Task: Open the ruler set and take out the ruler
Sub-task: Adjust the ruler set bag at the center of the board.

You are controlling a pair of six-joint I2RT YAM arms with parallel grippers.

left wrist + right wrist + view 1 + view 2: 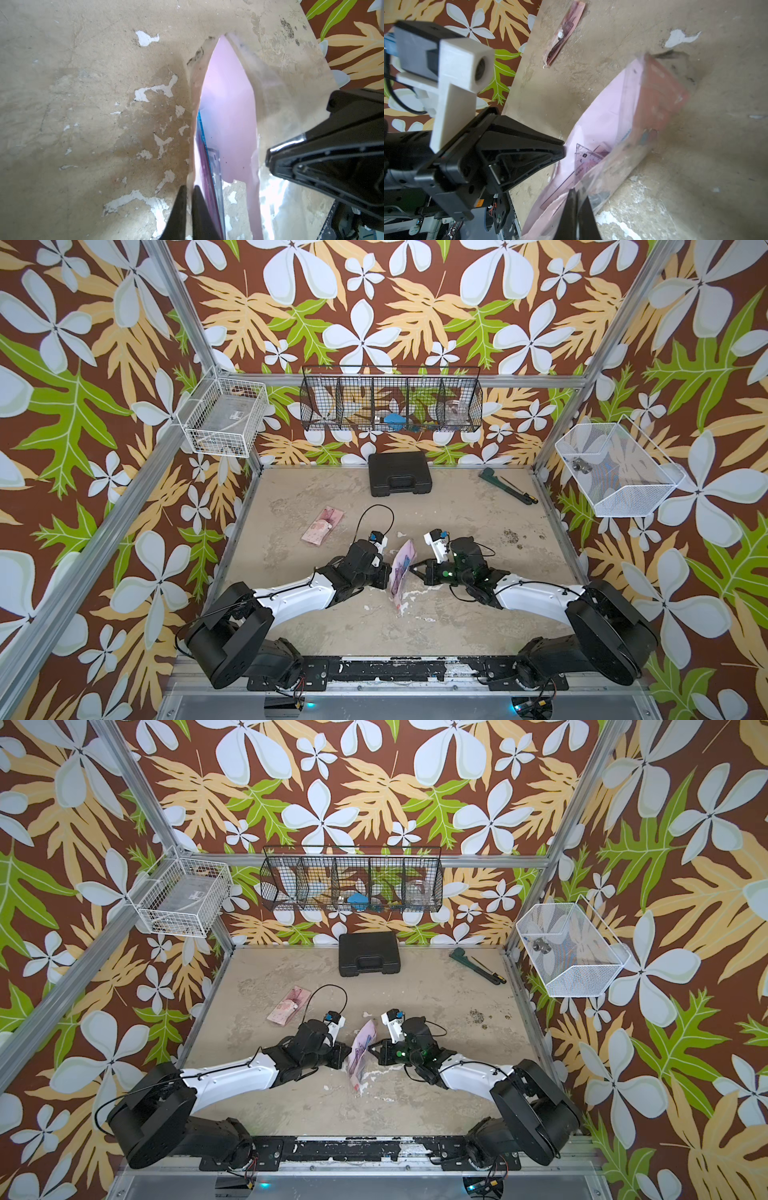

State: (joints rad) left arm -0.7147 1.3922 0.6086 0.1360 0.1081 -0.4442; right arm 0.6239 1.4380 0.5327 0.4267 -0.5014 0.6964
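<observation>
The ruler set is a pink pouch with a clear front, standing on edge at the table's middle in both top views. My left gripper is slightly open around its pink wall, a thin strip of that wall showing between the fingers. On the opposite side, my right gripper is shut on the clear front. The pouch mouth gapes between the two. Inside lie a clear triangular ruler and a blue-edged piece. From above, the left gripper and right gripper face each other across the pouch.
A second pink pouch lies flat to the back left. A black case stands at the back wall, a wrench and screwdriver at back right. Wire baskets hang on the walls. The tabletop is worn and flaking.
</observation>
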